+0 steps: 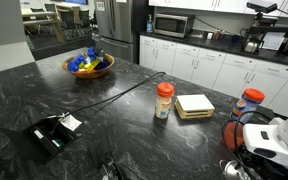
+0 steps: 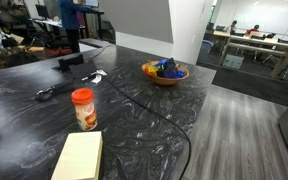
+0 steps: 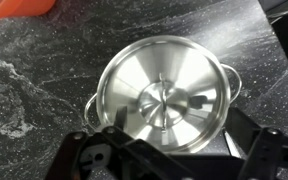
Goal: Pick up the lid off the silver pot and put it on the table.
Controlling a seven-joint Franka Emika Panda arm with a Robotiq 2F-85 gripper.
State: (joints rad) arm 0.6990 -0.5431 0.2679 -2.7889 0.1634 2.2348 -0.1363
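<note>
While on pot [image 3: 235,86], shiny lid [image 3: 164,100]

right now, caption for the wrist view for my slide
Open gripper above the lid, seated on the silver pot on the table

Arm shell: smooth, glossy white rounded arm casing [image 1: 272,140], cut off by the frame edge in an exterior view.
Gripper: matte black Robotiq gripper [image 3: 171,140] in the wrist view, built of angular, bar-like links.
Fingers: black flat-sided fingers [image 3: 106,141], with edges catching dull grey highlights.
Fine detail: round screw heads show on the links; any lettering is too dark to make out.
</note>
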